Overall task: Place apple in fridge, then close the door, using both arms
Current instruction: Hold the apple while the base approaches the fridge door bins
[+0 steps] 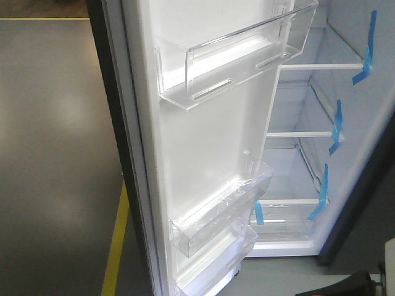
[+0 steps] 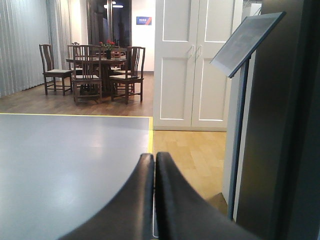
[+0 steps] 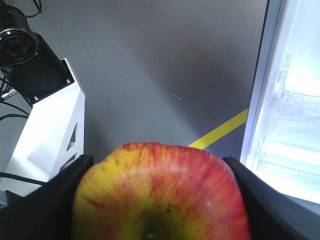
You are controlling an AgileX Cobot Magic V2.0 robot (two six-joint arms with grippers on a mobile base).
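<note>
We pinch the apple [image 3: 160, 200] in our right claw [image 3: 157, 172], outside the fridge [image 1: 308, 166]. Its open door [image 3: 295, 115] shines at three o'clock. Our left claw [image 2: 154, 195] is pressed together, empty. Placing and closing are left.

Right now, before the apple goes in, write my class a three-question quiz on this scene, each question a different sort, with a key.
1. True or false: the fridge door is shut.
2. What is the right gripper holding? A) nothing B) the apple C) a bottle
3. Fill in: the left gripper is ____ with nothing in it.
Key: 1 false; 2 B; 3 shut.
</note>
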